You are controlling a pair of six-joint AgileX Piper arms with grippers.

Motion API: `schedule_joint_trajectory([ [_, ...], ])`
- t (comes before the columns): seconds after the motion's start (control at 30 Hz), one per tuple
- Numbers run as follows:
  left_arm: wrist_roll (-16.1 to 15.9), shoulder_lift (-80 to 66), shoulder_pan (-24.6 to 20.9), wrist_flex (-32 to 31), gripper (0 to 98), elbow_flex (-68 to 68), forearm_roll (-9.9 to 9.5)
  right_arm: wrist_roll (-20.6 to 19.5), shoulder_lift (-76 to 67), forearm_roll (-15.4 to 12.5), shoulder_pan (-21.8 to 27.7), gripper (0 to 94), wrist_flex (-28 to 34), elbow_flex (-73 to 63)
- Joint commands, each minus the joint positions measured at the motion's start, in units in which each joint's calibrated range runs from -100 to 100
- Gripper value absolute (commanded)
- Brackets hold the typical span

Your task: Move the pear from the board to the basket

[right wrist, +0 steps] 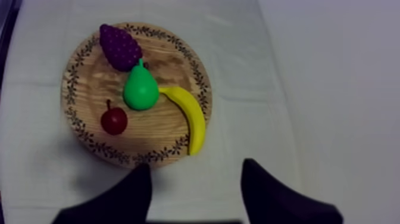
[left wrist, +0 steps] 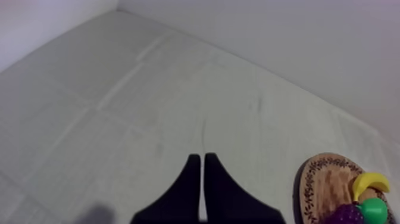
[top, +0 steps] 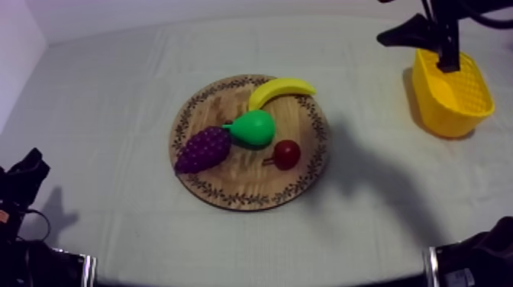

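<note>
We logged right gripper (right wrist: 196,168) wide, holding nothing, up by the yellow basket (top: 450,114) | left gripper (left wrist: 202,158) lay as a narrow wedge over bare cloth (left wrist: 119,89) | pear (top: 253,127) sat on wooden board (top: 229,183), between grapes (top: 202,149) and banana (top: 279,90), small red fruit (top: 287,154) just beside, well apart from basket.

Lit softly and evenly from overhead, bright across the pale bench (top: 114,114), with no harsh glare. Broad, faint shadow over the cloth just right of the wooden board (top: 229,197); smaller grey one at the lower left beside the left arm. Darker band along the yellow basket (top: 458,114) on its board-facing side. Slight sheen on the pear (top: 254,127) and the small red fruit (top: 288,154). Dim smudge of shadow on the cloth close beside the left tool (left wrist: 202,158).
</note>
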Motion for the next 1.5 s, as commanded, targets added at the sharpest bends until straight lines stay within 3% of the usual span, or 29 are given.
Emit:
schedule_joint_trajectory([
  [0.0, 0.0, 0.0, 0.0, 0.0, 0.1, 0.0, -0.02, 1.1, 0.2, -0.8, 0.4, 55.4, 0.2, 0.7],
  [0.47, 0.0, 0.0, 0.0, 0.0, 0.1, 0.0, -0.02, -1.2, 3.1, -1.9, 0.1, 66.3, -3.0, 4.5],
  [0.9, 0.0, 0.0, 0.0, 0.0, 0.1, 0.0, -0.02, -1.9, 17.3, 0.5, -6.4, 65.7, -11.2, 3.1],
  [1.47, 0.0, 0.0, 0.0, 0.0, 0.1, 0.0, -0.02, -2.7, 40.9, 0.5, -10.1, 65.3, -23.0, -5.2],
])
